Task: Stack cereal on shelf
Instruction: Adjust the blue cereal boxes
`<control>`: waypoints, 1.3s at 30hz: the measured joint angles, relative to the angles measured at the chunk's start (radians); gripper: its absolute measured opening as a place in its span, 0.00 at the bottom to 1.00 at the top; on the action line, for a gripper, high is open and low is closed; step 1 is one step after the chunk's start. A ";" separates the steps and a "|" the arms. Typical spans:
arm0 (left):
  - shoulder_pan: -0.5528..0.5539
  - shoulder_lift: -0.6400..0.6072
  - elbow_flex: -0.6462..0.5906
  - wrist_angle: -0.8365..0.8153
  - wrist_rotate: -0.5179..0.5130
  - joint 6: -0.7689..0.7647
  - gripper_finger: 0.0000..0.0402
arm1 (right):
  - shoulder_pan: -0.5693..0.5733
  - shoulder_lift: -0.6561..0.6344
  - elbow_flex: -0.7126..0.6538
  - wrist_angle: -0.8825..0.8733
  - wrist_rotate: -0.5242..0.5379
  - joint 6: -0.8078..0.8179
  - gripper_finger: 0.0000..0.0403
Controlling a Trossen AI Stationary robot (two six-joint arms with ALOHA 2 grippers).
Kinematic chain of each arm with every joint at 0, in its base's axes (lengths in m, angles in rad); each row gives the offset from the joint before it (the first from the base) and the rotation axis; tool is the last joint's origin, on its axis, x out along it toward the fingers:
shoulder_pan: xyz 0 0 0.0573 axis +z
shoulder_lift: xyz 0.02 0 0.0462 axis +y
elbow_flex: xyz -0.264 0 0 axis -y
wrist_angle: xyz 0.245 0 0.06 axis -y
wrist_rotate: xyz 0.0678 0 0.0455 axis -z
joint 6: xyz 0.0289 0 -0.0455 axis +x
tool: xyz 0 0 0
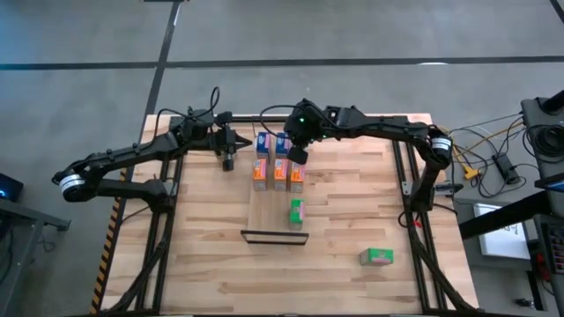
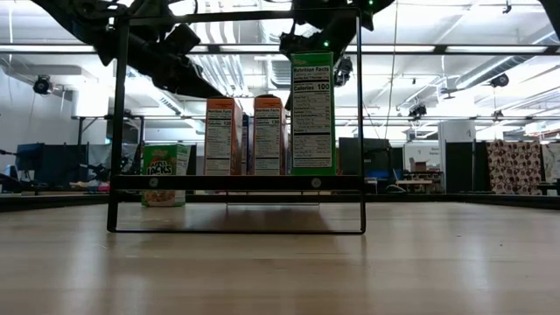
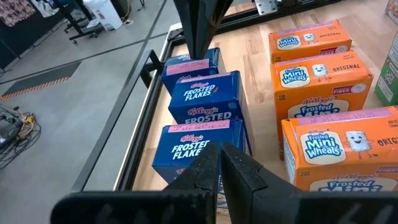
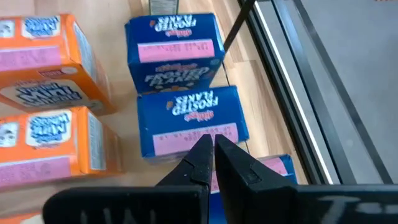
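The shelf [image 1: 264, 216] is a light wood panel with a dark metal lip [image 1: 274, 236] at its near end. Three blue cereal boxes [image 3: 208, 93] stand on its far end, with three orange boxes [image 1: 279, 173] in front of them. One green box [image 1: 296, 212] stands nearer the lip. Another green box [image 1: 376, 256] lies on the table at the near right. A third green box [image 2: 164, 185] shows in the low view, at the left. My left gripper [image 1: 227, 160] is shut and empty, left of the blue row. My right gripper [image 1: 298, 157] is shut, over the right-hand blue box [image 3: 186, 63]. My right gripper's shut fingers [image 3: 198, 37] point down from above and end at the top of the right-hand blue box [image 3: 193, 62]. I cannot tell whether they touch it.
A black frame [image 2: 118, 131] rises around the shelf's near end in the low view. Black rails [image 1: 404, 176] run along the table's left and right sides. There is bare tabletop [image 1: 203, 264] near and left of the shelf.
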 joint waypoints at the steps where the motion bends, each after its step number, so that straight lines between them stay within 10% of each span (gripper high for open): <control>1: 0.000 0.000 0.000 -0.002 0.000 0.000 0.00 | 0.000 0.000 -0.004 0.000 0.002 -0.002 0.02; 39: 0.000 0.000 0.000 -0.010 0.000 0.007 0.00 | -0.035 -0.004 -0.042 -0.032 0.059 0.030 0.02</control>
